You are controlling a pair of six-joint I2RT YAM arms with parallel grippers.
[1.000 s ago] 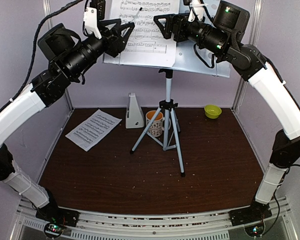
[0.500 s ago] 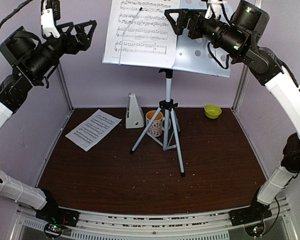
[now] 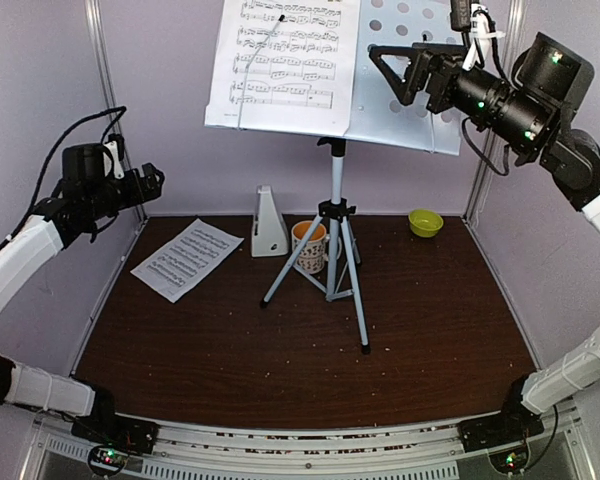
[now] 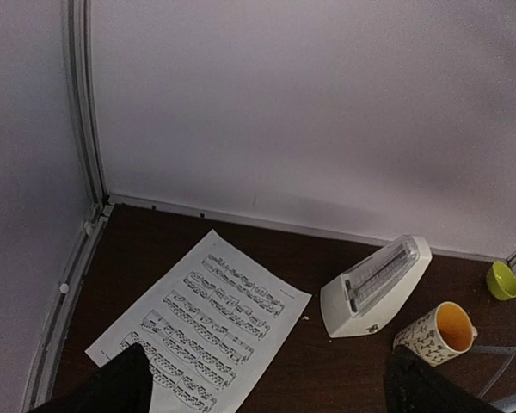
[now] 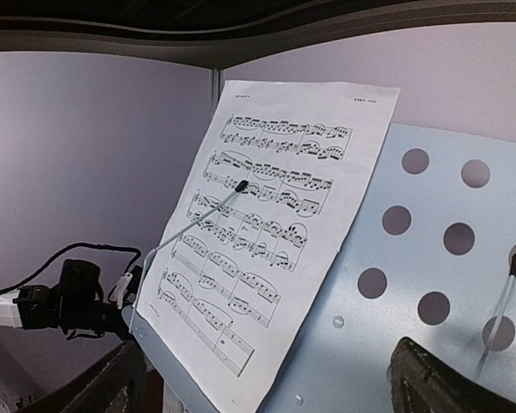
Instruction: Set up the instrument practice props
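The pale perforated music stand [image 3: 405, 105] rises on its grey tripod [image 3: 335, 262] at the back centre. One sheet-music page [image 3: 285, 55] leans on the stand's left half under a thin wire arm [image 5: 198, 217]. The second page [image 3: 187, 258] lies flat on the table at the left, and the white metronome [image 3: 268, 225] stands beside it. My right gripper [image 3: 383, 73] hovers open in front of the stand's bare right half [image 5: 413, 284], touching nothing. My left gripper [image 3: 148, 185] hangs open by the left wall, well above the flat page [image 4: 202, 327] and metronome [image 4: 374, 288].
A patterned mug [image 3: 310, 245] with an orange inside stands against the tripod legs. A small green bowl [image 3: 425, 222] sits at the back right. Purple walls and metal corner posts [image 3: 100, 80] close in the dark wooden table [image 3: 280, 350].
My left arm swung down and left, from the stand's height to low beside the left wall. My right gripper drew back to the right, off the page. Both grippers opened wider.
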